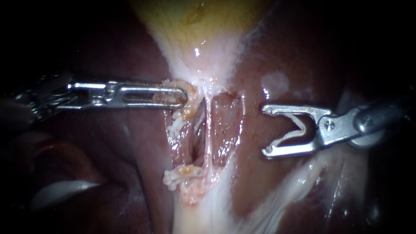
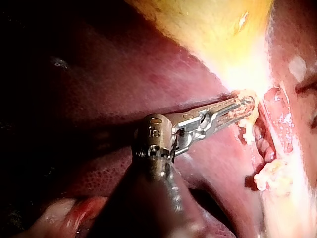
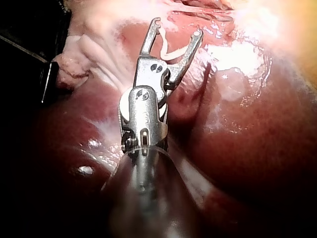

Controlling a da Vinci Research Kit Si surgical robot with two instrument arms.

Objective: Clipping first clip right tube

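Two instruments were seen at the opened window below the gallbladder (image 1: 195, 17). The left instrument (image 1: 184, 96) was pressed together on a yellowish flap of tissue (image 1: 191, 104) at the window's far left edge. The right instrument (image 1: 266, 130) was held to the right of the window, apart from it. Its jaws were spread wide, yet a white clip (image 1: 286, 138) was carried between them, one leg seated along each jaw.

The tube (image 1: 207, 130) was found as a pale strand running from far to near through the window, with dark liver bed exposed on its right. Whether a second tube lay just to its left could not be settled, so this strand was only judged to be the right tube.

For a clean clip, the jaws would need to be brought leftward until the strand alone was straddled, set square across it, and both tips seen beyond it before closure.

The window's raised right rim (image 1: 241, 117) lay between the clip and the tube. White frayed shreds (image 1: 174, 125) hung at the left edge, and the liver (image 1: 130, 143) crowded both sides, so either could be caught.
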